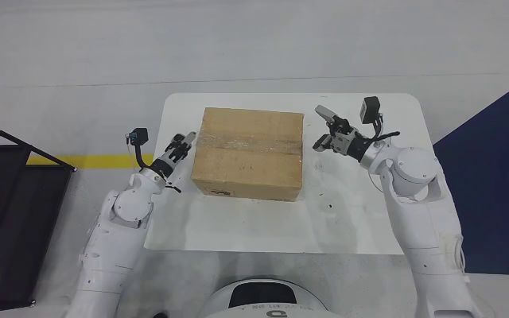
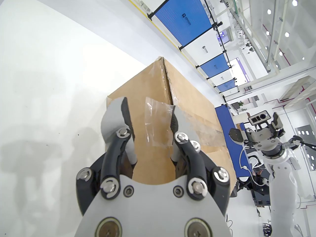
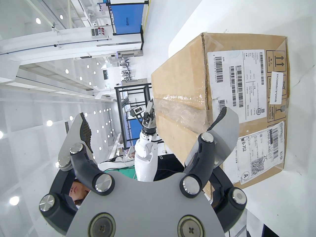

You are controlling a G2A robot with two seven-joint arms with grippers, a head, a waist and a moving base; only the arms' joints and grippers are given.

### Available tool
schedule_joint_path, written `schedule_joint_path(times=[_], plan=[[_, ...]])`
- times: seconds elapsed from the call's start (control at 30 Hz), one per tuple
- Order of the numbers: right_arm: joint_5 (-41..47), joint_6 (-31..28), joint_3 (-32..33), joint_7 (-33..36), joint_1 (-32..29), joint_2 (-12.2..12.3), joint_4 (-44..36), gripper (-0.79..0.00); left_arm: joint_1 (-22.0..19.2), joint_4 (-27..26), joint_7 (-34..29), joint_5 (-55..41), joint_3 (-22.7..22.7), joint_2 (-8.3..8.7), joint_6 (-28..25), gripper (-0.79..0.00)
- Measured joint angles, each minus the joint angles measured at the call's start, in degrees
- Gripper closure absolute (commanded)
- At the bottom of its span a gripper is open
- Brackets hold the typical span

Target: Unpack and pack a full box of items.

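From above, a brown cardboard box (image 1: 250, 153) sits in the middle of the white tabletop (image 1: 358, 215), closer to the far edge than to the near one. Its long axis runs side to side, parallel with that far edge. The top flaps are shut, and a strip of clear tape (image 1: 248, 144) runs along the seam lengthwise, so the contents are hidden. The left gripper (image 1: 188, 139) is at the box's left end, level with the seam. The right gripper (image 1: 322, 127) is just off the right end, clear of the cardboard, with its fingers spread wide.

In the left wrist view, the left gripper (image 2: 148, 110) has its grey, ribbed-padded fingers parted and holds nothing. They frame the crinkled end of the tape (image 2: 158, 122), which folds down over the end face of the box (image 2: 192, 114). Whether the pads touch the cardboard cannot be told.

In the right wrist view, the right gripper (image 3: 153, 118) is wide open and empty, facing the right end of the box (image 3: 172, 80). That face carries white printed labels (image 3: 237, 80) and a wrinkled band of tape (image 3: 177, 109) wrapping over the edge. The cardboard corners look slightly frayed.
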Motion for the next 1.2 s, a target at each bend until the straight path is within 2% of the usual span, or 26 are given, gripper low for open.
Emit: schedule_joint_path(times=[0.43,1.2], plan=[[-0.03,0.10,-0.02,0.05,0.02,0.00,0.03,-0.785,3.60,-0.57,2.39,-3.50,-5.85,0.71,-0.83,-0.785],[-0.03,0.10,-0.02,0.05,0.02,0.00,0.03,-0.785,3.65,-0.60,2.40,-3.53,-5.91,0.72,-0.93,-0.785]])
